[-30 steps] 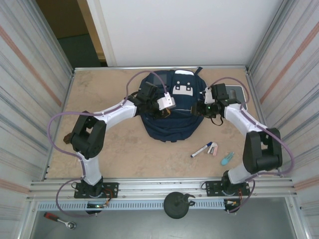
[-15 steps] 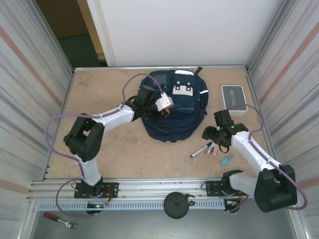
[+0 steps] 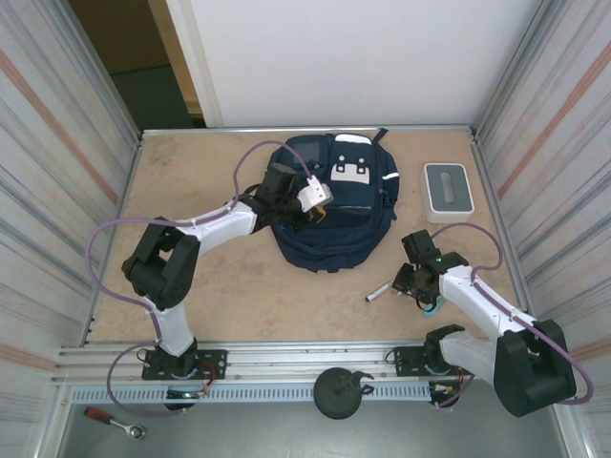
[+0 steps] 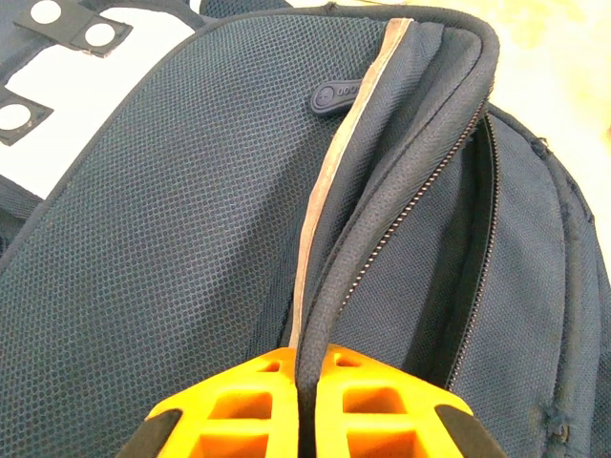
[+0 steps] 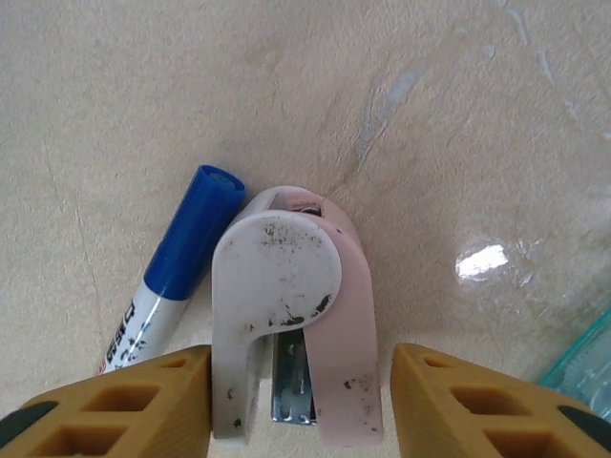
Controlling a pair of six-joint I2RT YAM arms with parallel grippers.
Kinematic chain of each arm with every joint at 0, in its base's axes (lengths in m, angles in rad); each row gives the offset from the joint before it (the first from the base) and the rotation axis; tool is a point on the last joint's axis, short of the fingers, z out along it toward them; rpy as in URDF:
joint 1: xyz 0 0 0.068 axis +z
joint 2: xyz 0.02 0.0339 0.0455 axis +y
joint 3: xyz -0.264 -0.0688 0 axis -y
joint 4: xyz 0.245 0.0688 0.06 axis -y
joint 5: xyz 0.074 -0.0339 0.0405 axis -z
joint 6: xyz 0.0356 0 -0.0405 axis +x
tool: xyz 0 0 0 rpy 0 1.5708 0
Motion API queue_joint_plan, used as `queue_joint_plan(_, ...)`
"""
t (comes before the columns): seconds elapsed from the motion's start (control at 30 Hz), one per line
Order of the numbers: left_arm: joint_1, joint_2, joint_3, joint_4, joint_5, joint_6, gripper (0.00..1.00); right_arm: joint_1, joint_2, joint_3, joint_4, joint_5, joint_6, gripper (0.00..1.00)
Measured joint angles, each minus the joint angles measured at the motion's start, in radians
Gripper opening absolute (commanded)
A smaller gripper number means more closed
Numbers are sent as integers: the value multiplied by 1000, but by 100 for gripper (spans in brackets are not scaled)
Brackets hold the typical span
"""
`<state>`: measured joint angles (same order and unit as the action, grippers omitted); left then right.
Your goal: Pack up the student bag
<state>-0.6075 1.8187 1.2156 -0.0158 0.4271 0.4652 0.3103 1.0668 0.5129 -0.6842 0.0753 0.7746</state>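
Swung away from the student bag (image 3: 334, 224) at the table's (image 3: 220, 296) far middle, the right gripper (image 5: 302, 401) now stands open around a pink stapler (image 5: 286, 277) beside a blue pen (image 5: 181, 253), both half covered by it from above, while the left gripper (image 4: 305, 410) pinches the bag's zip edge.

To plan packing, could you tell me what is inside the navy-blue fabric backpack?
The navy-blue fabric backpack is unzipped: only dark inner fabric shows in the gap; anything deeper is covered.
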Motion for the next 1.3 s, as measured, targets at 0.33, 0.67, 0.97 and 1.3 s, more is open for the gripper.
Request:
queue_joint_plan(0.33,0,-7,-3,7,-1,-37,0,21,-106,8,-34,23,8,31)
queue_joint_plan(0.67,31,-51,54,-13,26,-195,0,165,-162,174,128,-48,8,32)
queue_joint_plan(0.97,46,-50,244,-161,23,-284,0,286,166,316,505,-126,17,34)
queue_joint_plan(1.3,51,-30,356,-287,24,-366,0,294,502,477,814,-109,87,51)
